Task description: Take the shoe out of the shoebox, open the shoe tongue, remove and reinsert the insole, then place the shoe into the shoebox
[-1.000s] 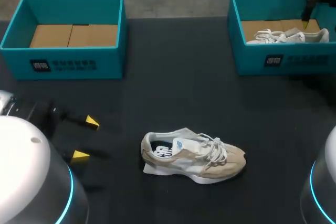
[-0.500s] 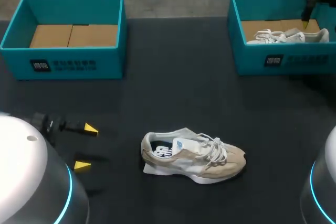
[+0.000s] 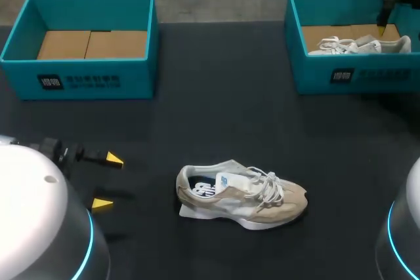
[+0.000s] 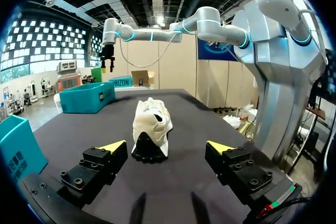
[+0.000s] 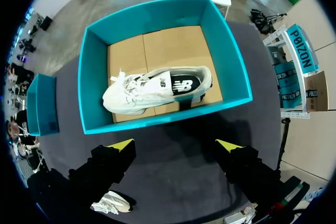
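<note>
shoe [image 3: 241,193] on table [image 3: 216,96], second shoe [image 3: 364,45] in right shoebox [image 3: 377,75]; shoeboxes [image 3: 131,80] two

The shoebox at ten o'clock [image 3: 26,63] bears a dark label [image 3: 79,82], the shoebox at two o'clock [image 3: 394,73] a second label [image 3: 341,75] (print too small to read). The white mark on the insole [image 3: 205,190] reads NB.
</note>
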`<state>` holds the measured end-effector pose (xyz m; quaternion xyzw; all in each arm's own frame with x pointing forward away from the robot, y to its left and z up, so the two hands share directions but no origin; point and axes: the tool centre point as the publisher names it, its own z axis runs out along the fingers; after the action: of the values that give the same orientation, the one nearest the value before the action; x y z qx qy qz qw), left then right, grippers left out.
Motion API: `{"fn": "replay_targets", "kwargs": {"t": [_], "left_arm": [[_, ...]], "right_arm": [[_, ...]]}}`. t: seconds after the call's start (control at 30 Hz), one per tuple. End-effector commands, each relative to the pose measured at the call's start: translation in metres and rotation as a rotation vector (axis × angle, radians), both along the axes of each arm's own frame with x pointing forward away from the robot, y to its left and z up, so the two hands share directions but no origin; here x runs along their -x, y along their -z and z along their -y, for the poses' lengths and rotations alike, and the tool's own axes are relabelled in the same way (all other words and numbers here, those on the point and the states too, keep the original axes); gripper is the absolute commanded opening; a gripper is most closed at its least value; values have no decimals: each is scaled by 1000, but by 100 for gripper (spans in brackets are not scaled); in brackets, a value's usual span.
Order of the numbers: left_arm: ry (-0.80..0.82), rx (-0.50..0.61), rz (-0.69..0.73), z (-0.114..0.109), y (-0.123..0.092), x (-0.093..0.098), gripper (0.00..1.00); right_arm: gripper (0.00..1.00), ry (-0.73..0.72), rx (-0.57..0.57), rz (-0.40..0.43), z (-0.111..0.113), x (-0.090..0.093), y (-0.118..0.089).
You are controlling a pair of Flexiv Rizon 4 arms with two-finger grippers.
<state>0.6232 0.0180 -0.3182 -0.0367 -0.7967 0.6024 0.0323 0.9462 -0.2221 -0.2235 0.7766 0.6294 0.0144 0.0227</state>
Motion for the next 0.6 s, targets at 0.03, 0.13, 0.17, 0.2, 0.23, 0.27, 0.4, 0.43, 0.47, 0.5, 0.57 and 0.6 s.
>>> {"fn": "replay_targets", "kwargs": {"t": [0.03, 0.13, 0.17, 0.2, 0.23, 0.27, 0.4, 0.43, 0.47, 0.5, 0.57, 0.6], "left_arm": [[-27, 17, -6, -2, 8, 1, 100], [-55, 66, -19, -3, 12, -2, 100], [-82, 69, -7, -2, 13, -4, 100], [-75, 80, -16, -1, 15, -5, 100], [-73, 91, -30, 1, 16, -7, 100], [-80, 90, -28, 4, 18, -9, 100], [-79, 106, -54, 17, 20, -19, 100], [-81, 105, -53, 21, 21, -20, 100], [-83, 101, -48, 25, 22, -22, 100], [-83, 102, -47, 28, 23, -23, 100], [-94, 98, -44, 34, 27, -26, 100], [-108, 97, -43, 36, 29, -27, 100]], "right_arm": [[100, 2, 1, 0, 0, 0, 0], [100, 2, 1, 0, 0, 0, 0], [100, 2, 1, 0, 0, 0, 0], [100, 2, 1, 0, 0, 0, 0], [100, 2, 1, 0, 0, 0, 0], [100, 2, 1, 0, 0, 0, 0], [100, 2, 1, 0, 0, 0, 0], [100, 2, 1, 0, 0, 0, 0], [100, 2, 1, 0, 0, 0, 0], [100, 2, 1, 0, 0, 0, 0], [100, 2, 1, 0, 0, 0, 0], [100, 2, 1, 0, 0, 0, 0]]}}
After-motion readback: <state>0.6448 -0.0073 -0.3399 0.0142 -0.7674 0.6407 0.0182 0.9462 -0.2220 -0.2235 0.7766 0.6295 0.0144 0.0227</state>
